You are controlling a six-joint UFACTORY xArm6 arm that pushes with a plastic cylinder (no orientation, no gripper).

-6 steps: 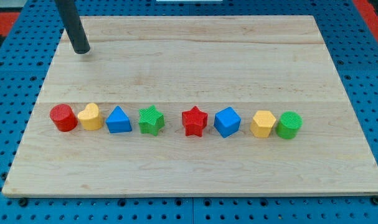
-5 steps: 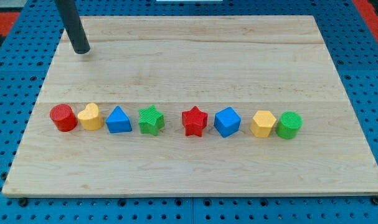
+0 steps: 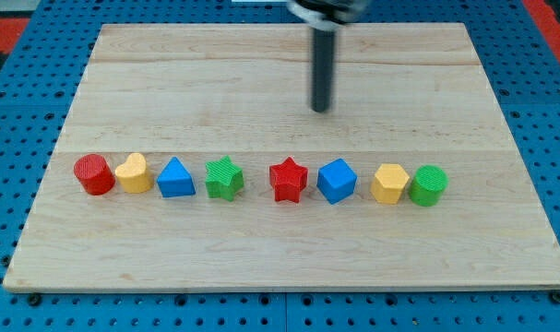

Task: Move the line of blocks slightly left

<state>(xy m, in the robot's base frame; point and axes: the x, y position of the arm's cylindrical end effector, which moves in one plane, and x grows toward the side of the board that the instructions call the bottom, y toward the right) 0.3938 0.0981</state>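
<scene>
Several blocks lie in a row across the wooden board [image 3: 280, 249]. From the view's left: a red cylinder [image 3: 93, 174], a yellow heart [image 3: 134, 172], a blue triangle [image 3: 175, 178], a green star [image 3: 224, 178], a red star [image 3: 288, 180], a blue cube [image 3: 337, 180], a yellow hexagon [image 3: 389, 183] and a green cylinder [image 3: 429, 185]. My tip [image 3: 322, 110] is above the row, toward the view's top, above the gap between the red star and the blue cube, touching no block.
The board rests on a blue perforated table [image 3: 21, 129]. A red patch [image 3: 3, 28] shows at the view's top left corner.
My tip has moved from the board's top left corner to the right and a little down, to above the red star and blue cube. The blocks have not moved.
</scene>
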